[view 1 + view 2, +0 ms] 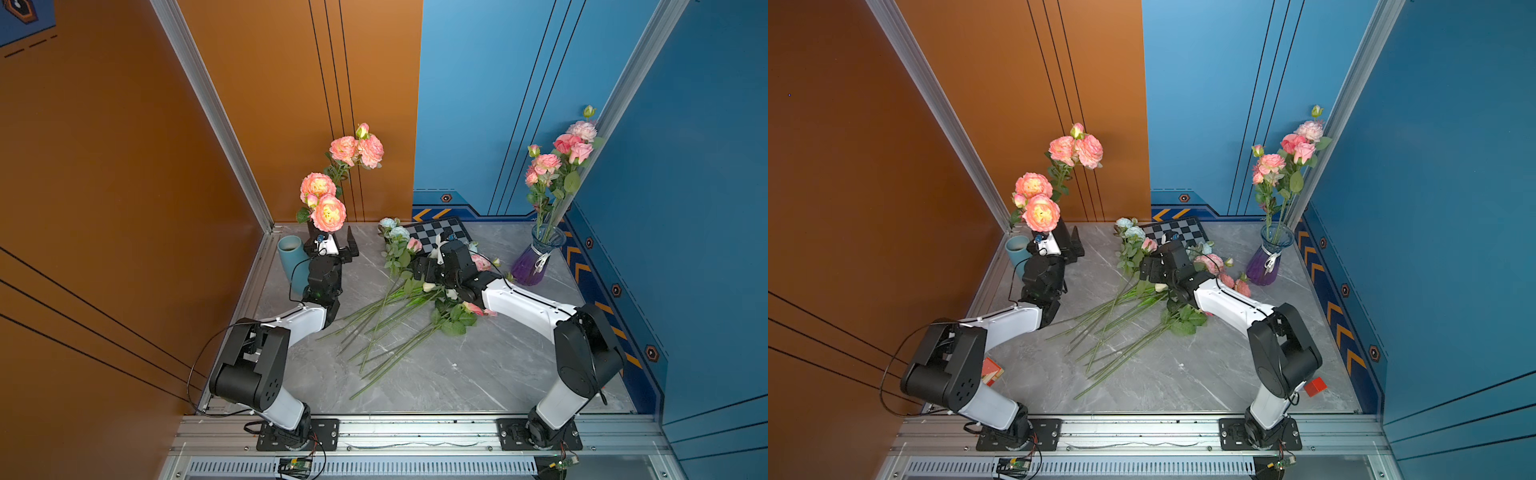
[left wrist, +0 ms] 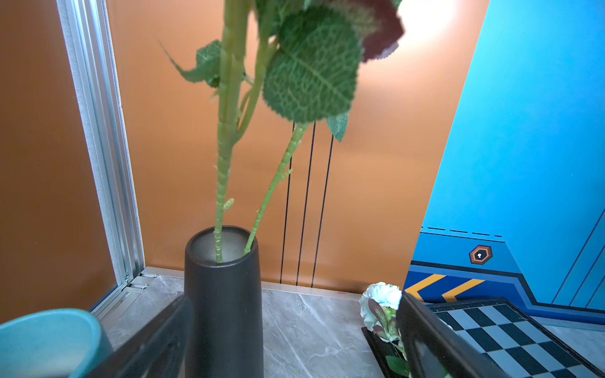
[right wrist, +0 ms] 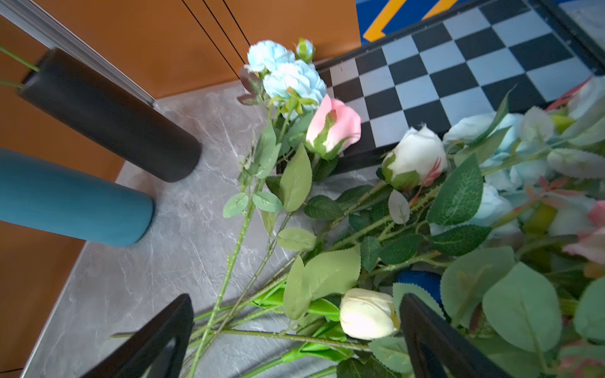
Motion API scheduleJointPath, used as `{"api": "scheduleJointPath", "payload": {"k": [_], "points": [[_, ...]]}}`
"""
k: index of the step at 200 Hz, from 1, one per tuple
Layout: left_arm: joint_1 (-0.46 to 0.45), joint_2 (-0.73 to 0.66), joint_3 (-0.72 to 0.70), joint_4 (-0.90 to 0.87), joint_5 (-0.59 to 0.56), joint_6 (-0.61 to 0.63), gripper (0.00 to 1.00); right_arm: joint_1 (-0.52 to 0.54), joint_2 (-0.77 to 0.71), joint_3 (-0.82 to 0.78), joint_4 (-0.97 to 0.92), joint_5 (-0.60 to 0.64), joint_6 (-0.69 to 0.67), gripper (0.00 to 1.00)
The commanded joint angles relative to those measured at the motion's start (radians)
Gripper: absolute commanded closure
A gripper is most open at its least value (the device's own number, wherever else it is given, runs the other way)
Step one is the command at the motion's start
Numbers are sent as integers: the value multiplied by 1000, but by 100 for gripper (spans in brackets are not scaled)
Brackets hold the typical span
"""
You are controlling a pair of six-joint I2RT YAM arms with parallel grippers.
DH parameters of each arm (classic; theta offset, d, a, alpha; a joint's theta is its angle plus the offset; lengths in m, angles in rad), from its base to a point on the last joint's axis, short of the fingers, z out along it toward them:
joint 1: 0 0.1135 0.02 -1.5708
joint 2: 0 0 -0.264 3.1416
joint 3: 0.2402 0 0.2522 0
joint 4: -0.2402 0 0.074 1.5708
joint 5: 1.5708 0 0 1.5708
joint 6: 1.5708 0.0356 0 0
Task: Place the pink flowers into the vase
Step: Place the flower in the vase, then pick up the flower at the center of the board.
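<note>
Pink flowers (image 1: pixel 328 212): two stems in black vase (image 2: pixel 224 294), perhaps four loose.

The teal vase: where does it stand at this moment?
In both top views the teal vase stands upright in the far left corner of the table, by the orange wall, with the black vase right beside it.

Pink flowers (image 1: pixel 328 212) salmon-peach; black vase (image 2: pixel 224 311); teal vase (image 1: pixel 291 259); glass vase (image 1: pixel 530 268) purple-tinted; board (image 1: pixel 440 229) black-and-grey chequered; tabletop (image 1: pixel 457 374) grey marbled
</note>
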Motion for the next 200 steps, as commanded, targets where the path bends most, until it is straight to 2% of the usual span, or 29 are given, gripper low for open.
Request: {"api": "scheduleJointPath", "payload": {"k": [1,40,72,129,200], "points": [[-9,-32,-22,15,-24,0,1,-9,32,47,-131,-24,5,0],[-16,-46,-45,13,-29,6,1,-23,40,86,-230,-23,-1,0],[-27,-49,-52,13,-31,7,1,-28,2,70,-236,-65,-9,0],[-72,-86,-94,0,-44,12,1,-31,-38,29,-336,-61,7,0],[-212,-97,-164,-8,-88,29,2,-55,-9,-37,-332,-56,69,14]]}}
